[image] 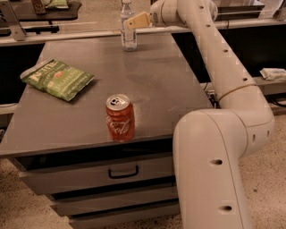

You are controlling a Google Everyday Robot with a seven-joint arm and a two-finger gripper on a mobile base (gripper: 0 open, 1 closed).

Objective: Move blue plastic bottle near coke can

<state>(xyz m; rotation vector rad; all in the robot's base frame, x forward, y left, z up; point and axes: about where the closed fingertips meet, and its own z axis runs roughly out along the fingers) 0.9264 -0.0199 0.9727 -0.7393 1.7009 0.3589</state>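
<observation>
The blue plastic bottle (pixel 128 33) stands upright at the far edge of the grey table (pixel 152 85); it is clear with a white cap and a label. The red coke can (pixel 119 117) stands upright near the table's front edge, well apart from the bottle. My gripper (pixel 132 21) is at the far edge of the table, at the bottle's right side at label height, and its tan tip overlaps the bottle. My white arm reaches there from the lower right.
A green chip bag (pixel 57 78) lies flat on the left side of the table. The table has drawers (pixel 123 172) below its front edge. A shelf (pixel 272 74) with a white item stands to the right. Another table (pixel 40 11) is behind.
</observation>
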